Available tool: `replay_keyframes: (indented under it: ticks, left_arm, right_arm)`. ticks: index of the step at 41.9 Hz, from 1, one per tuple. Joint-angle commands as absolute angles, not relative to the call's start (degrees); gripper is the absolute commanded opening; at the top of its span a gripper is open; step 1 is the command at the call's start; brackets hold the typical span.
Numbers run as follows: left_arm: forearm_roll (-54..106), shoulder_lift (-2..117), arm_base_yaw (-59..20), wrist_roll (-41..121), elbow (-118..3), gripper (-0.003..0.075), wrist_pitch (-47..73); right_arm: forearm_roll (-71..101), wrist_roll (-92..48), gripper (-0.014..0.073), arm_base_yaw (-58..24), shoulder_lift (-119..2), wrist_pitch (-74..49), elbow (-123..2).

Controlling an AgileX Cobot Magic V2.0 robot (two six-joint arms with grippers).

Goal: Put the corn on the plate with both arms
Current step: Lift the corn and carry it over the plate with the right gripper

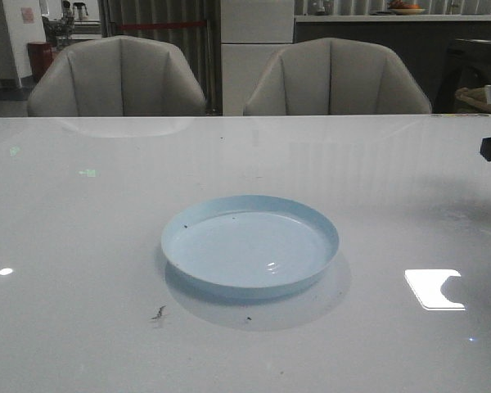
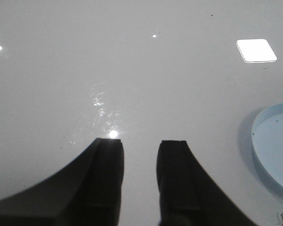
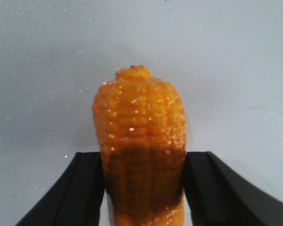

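Orange corn (image 3: 139, 141) clamped in right gripper (image 3: 144, 188) | left gripper (image 2: 140, 165) narrow, empty | plate (image 1: 250, 246) bare

A glossy white counter (image 1: 82, 246) fills the foreground, catching bright square reflections of ceiling light (image 1: 432, 288) and a few small dark specks (image 1: 159, 313). Past the far edge of the counter, well beyond the pincer, two grey padded chairs (image 1: 119, 78) stand side by side. Behind them run pale wall panels (image 1: 256, 49) and dark vertical slats (image 1: 159, 33). A red bin (image 1: 39, 59) sits at the far left, and a shelf (image 1: 401, 16) with a dish crosses the upper right.
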State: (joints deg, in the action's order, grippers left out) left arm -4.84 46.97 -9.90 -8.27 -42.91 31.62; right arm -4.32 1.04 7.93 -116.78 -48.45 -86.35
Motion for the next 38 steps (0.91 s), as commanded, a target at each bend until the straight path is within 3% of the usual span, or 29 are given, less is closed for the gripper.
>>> replay_keyframes:
  ticks: [1, 18, 38]
  left_arm:
    - [-4.5, 46.5, -9.8, -8.8, -44.7, 0.0279, 27.8]
    - [-4.5, 46.5, -9.8, -8.8, -44.7, 0.0279, 27.8]
    - [-4.5, 46.5, -9.8, -8.8, -44.7, 0.0279, 27.8]
  right_arm:
    - [-4.8, 0.0, 0.0372, 7.3, -113.9, -48.4, -90.2]
    - [-4.8, -1.7, 0.0372, -6.3, -113.8, -59.3, -112.2]
    - [-1.0, -3.3, 0.0372, -28.8, -114.0, -61.5, -113.3]
